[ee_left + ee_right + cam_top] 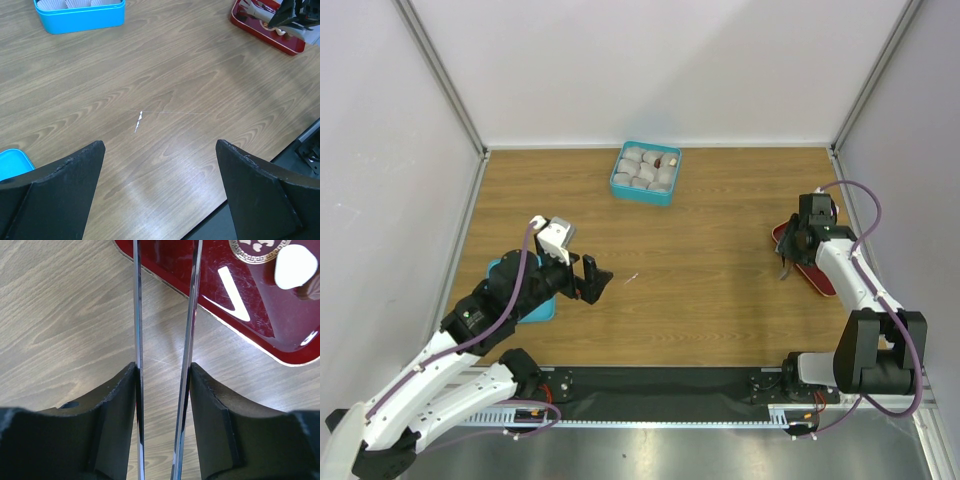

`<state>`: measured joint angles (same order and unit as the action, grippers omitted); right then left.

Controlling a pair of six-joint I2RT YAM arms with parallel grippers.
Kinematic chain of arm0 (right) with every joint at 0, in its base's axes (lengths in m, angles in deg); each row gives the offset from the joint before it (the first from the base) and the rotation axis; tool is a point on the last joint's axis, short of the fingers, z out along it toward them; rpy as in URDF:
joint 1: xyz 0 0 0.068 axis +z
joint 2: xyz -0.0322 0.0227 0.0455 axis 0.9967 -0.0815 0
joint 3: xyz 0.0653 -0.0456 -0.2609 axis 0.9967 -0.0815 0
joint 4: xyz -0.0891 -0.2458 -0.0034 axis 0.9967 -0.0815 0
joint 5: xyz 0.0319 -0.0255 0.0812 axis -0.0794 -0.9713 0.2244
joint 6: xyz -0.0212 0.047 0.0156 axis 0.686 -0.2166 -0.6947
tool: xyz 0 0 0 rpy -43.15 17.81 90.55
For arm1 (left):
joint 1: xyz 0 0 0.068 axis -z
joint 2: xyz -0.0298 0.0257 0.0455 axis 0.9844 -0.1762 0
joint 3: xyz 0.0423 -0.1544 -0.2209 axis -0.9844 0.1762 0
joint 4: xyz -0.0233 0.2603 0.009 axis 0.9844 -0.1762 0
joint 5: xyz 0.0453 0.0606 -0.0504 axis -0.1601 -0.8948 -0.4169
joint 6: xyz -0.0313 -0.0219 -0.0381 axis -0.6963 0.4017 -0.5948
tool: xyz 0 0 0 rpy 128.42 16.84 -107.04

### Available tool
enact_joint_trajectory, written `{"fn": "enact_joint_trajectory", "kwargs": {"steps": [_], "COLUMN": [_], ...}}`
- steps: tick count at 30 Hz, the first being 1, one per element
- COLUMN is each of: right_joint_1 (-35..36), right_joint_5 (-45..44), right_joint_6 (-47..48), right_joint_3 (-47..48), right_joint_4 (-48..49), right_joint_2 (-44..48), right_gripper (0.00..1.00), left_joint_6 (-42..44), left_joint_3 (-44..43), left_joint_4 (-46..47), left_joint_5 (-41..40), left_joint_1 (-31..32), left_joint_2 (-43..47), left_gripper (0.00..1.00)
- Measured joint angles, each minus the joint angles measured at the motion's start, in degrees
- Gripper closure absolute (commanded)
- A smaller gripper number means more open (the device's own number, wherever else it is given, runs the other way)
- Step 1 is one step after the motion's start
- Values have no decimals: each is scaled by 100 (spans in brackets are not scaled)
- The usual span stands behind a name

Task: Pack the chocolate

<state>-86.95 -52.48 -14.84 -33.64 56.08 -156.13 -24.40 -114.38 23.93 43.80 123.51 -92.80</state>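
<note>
The teal box (645, 172) at the back middle holds several whitish paper cups, and one dark chocolate (671, 160) sits in a cup at its far right. A pale cream chocolate (296, 266) lies on the dark red tray (250, 295), with a dark piece (313, 288) at the frame edge beside it. My right gripper (798, 245) hovers over the tray's near-left edge (817, 277), shut on long metal tweezers (191, 300) whose arms stand slightly apart. The tweezer tips are out of view. My left gripper (592, 279) is open and empty above bare table at left-centre.
A teal lid (525, 305) lies under my left arm, its corner showing in the left wrist view (12, 162). That view also shows the teal box (80, 17) and the red tray (267, 32). A small white scratch (138, 121) marks the wood. White walls enclose the table.
</note>
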Motion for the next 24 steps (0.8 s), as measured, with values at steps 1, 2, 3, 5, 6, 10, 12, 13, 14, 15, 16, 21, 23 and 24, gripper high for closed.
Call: {"fn": "enact_joint_trajectory", "kwargs": {"steps": [1, 2, 3, 5, 6, 10, 12, 13, 14, 15, 16, 21, 23, 24], "right_joint_1": [0, 0, 0, 0, 0, 0, 0, 0, 0, 0, 0, 0, 0, 0], "right_joint_5": [26, 46, 66, 92, 94, 94, 94, 92, 92, 92, 94, 103, 118, 122], "right_joint_6": [0, 0, -2, 0, 0, 7, 9, 15, 28, 48, 59, 105, 114, 116], "right_joint_3": [-2, -2, -4, -4, -4, -4, -4, -4, -4, -2, -2, 9, 31, 55], "right_joint_4": [0, 0, 0, 0, 0, 0, -2, -7, -11, -15, -22, -111, -177, -210], "right_joint_2": [-2, -2, -2, -2, -2, -33, -70, -90, -107, -122, -136, -142, -142, -142], "right_gripper": [51, 52, 52, 52, 52, 52, 53, 53, 54, 55, 55, 58, 59, 59], "left_joint_6": [0, 0, 0, 0, 0, 0, 0, 0, 0, 0, 0, 0, 0, 0], "left_joint_3": [0, 0, 0, 0, 0, 0, 0, 0, 0, 0, 0, 0, 0, 0], "left_joint_4": [0, 0, -2, 0, 0, 0, 0, -2, 0, -2, 0, 0, -2, -2], "left_joint_5": [0, 0, -2, -2, -2, -4, -4, -4, -4, -7, -7, -7, -7, -7], "left_joint_1": [0, 0, 0, 0, 0, 0, 0, 0, 0, 0, 0, 0, 0, 0], "left_joint_2": [0, 0, 0, 0, 2, 2, 2, 2, 4, 4, 4, 4, 4, 4], "left_gripper": [0, 0, 0, 0, 0, 0, 0, 0, 0, 0, 0, 0, 0, 0]}}
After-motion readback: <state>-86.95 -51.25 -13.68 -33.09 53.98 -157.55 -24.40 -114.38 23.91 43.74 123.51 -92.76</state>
